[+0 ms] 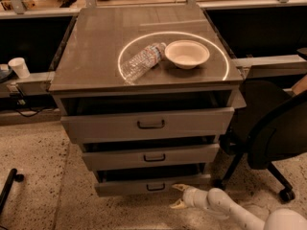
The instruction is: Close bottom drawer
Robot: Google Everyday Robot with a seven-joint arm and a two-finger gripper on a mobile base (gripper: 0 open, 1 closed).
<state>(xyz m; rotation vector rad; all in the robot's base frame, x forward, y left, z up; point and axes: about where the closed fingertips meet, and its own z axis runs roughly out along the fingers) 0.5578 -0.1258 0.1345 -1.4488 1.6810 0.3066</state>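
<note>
Grey metal, the bottom drawer (129, 189) sits lowest in the cabinet (144, 71), standing slightly out, its dark inside mostly hidden under the middle drawer (192, 155). The gripper (176, 196) hangs low by its right end, fingers (178, 187) spread apart (contact with the front is hard to judge). The arm (230, 207) runs off the frame's lower edge.

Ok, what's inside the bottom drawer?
Only a dark gap shows in the bottom drawer; nothing is visible inside, and the middle drawer overhangs most of it. The gripper hovers low before its front, jaws open.
</note>
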